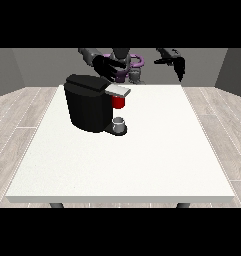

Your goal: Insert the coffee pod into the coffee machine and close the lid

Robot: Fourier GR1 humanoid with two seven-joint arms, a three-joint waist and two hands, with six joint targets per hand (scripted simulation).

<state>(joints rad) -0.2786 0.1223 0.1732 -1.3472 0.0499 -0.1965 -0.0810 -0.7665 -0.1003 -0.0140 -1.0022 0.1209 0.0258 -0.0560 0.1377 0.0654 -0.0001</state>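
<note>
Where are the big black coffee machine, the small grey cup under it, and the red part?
Black coffee machine (86,107): front view, its body's front.
Small grey cup (119,121): front view, its rim.
Red part (119,102): front view, its face under the grey lid.

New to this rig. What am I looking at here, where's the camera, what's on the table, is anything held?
One picture, taken from across the table, facing the robot. The robot is a two-armed humanoid, small at the top, with black hands. The white table carries a black coffee machine with a grey lid; below the lid is a red part, possibly the coffee pod, and a small grey cup stands at the machine's base. The hand at the view's left is above the machine near the lid; whether it touches the lid or holds anything cannot be told. The hand at the view's right hangs in the air, holding nothing.
</note>
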